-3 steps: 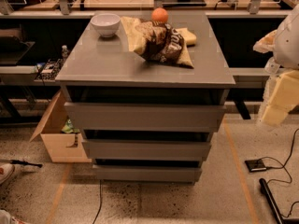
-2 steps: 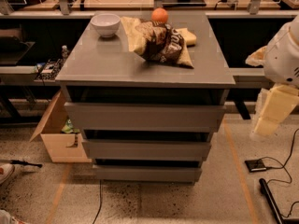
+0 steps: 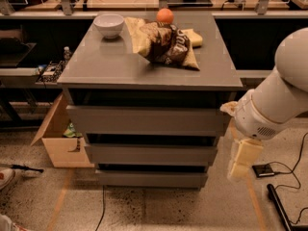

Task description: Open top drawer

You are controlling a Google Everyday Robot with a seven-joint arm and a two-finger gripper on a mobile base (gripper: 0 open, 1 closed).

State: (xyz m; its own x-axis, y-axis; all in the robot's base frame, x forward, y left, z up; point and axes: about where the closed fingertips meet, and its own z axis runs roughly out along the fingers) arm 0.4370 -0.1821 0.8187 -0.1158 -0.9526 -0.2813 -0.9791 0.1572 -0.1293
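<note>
The top drawer (image 3: 147, 121) is the widest grey front, just under the grey cabinet top (image 3: 101, 64); it looks closed, with a dark gap above it. Two narrower grey drawer fronts (image 3: 150, 154) sit below it. My white arm (image 3: 284, 90) reaches in from the right, and my pale gripper (image 3: 243, 159) hangs pointing down beside the cabinet's right side, level with the lower drawers. It touches nothing.
On the cabinet top sit a white bowl (image 3: 109, 24), an orange (image 3: 165, 16), a chip bag (image 3: 166, 44) and a yellow sponge (image 3: 193, 36). An open cardboard box (image 3: 55, 138) stands at the left. Cables and a small black device (image 3: 264, 170) lie on the floor at the right.
My arm and gripper have moved left and down, from the right edge of the view to close beside the cabinet's right side. The drawers have not moved.
</note>
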